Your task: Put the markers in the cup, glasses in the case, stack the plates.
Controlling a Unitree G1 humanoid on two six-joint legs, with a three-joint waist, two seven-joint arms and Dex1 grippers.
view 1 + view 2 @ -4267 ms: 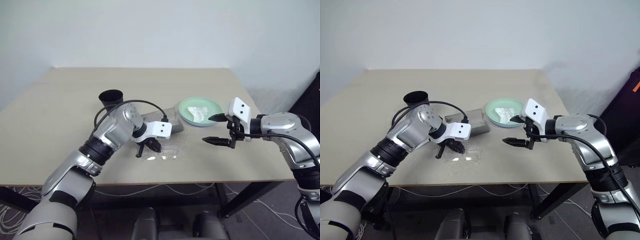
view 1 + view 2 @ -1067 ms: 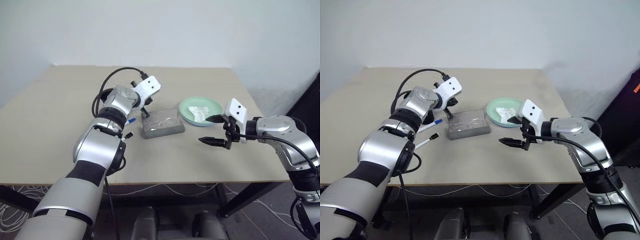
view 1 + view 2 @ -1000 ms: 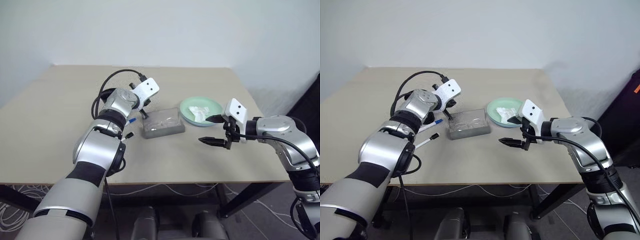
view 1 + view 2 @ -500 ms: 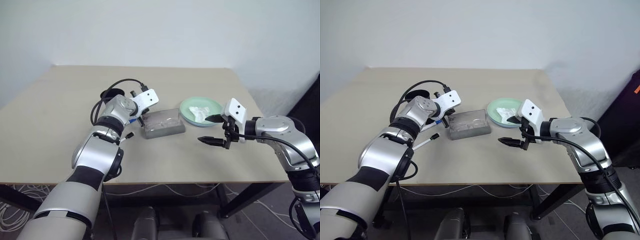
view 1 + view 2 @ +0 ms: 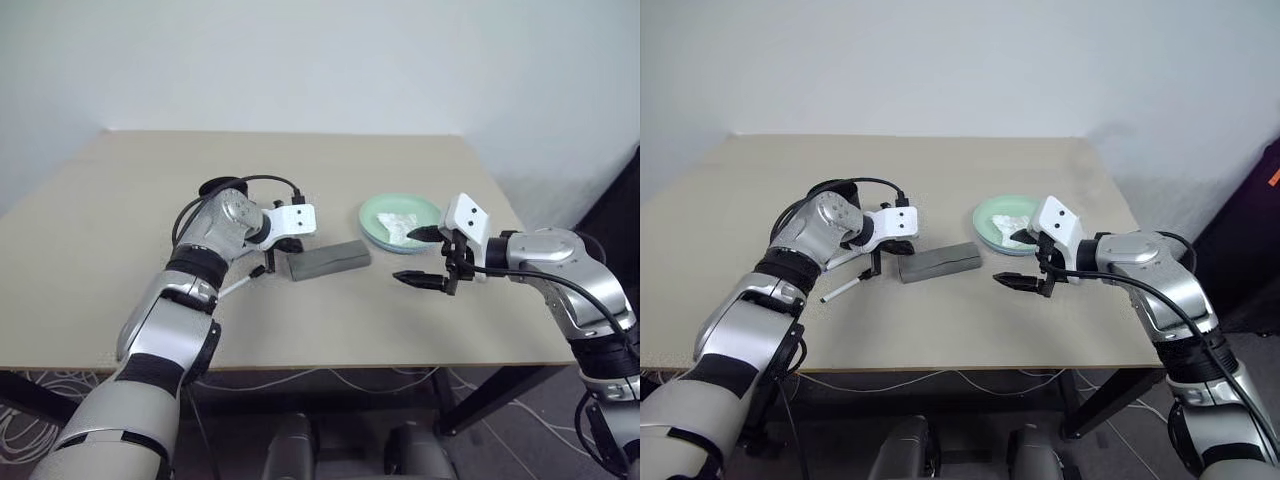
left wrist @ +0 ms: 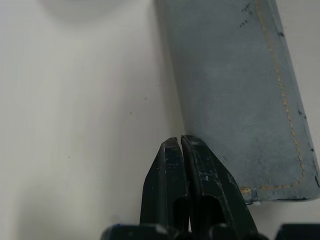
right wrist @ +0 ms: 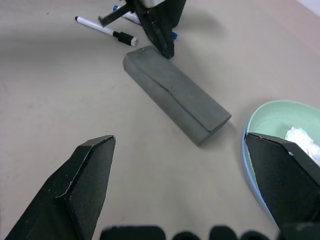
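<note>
On the beige table (image 5: 120, 220), left hand (image 6: 180, 145) (pressed together) angles down beside the case (image 5: 329, 260); right hand (image 5: 424, 257) hovers spread.

Soft, even light from overhead leaves the beige table (image 5: 120, 200) bright and free of glare, with only faint diffuse shadows under the closed grey case (image 5: 328, 261), while the left wrist view's fingertips (image 6: 172, 165) look slightly soft.

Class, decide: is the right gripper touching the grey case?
Apart. The right wrist view shows bare table between the open right gripper and the case.
</note>
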